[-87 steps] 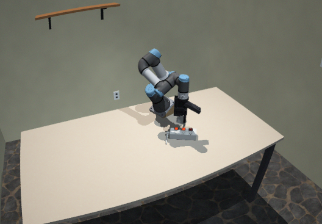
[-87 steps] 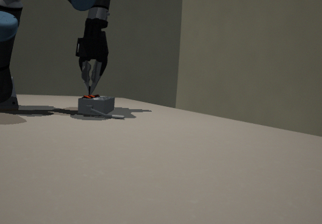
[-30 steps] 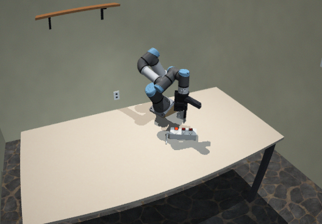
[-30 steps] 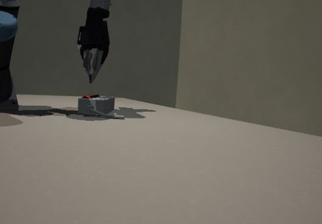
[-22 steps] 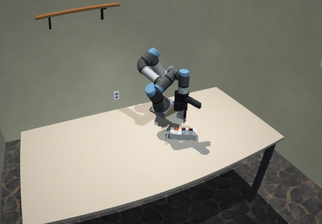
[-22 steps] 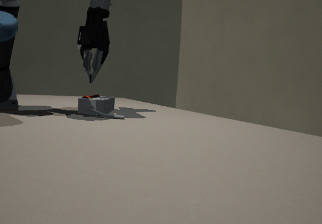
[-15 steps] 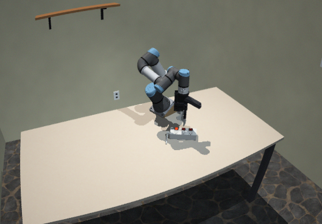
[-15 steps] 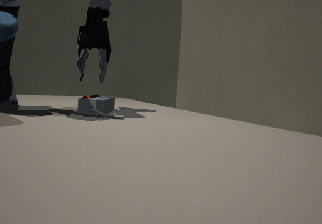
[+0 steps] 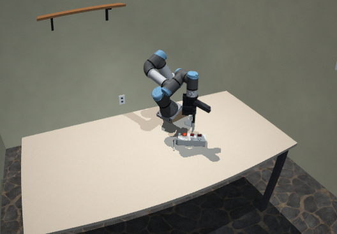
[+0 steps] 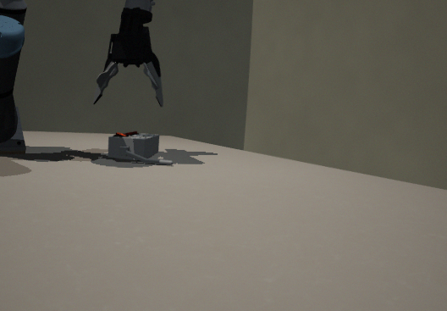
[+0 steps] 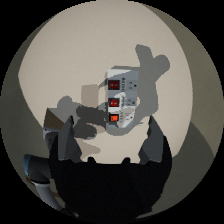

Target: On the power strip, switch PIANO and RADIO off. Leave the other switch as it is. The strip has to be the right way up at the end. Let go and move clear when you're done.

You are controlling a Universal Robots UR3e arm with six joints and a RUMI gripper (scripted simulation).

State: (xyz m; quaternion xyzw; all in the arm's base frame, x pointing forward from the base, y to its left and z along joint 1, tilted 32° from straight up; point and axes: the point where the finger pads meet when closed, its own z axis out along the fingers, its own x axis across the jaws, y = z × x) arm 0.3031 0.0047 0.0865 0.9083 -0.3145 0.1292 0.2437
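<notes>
On the beige surface (image 9: 96, 173) lies the grey rectangular power strip (image 9: 191, 139) with red rocker switches, right way up. Above it, not touching, hangs the black two-jaw gripper (image 10: 128, 102), its jaws spread wide apart and holding nothing.

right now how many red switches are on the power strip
3, in one row along the white rectangular power strip: a brighter one nearest the hand, a darker middle one, a darker far one.
</notes>
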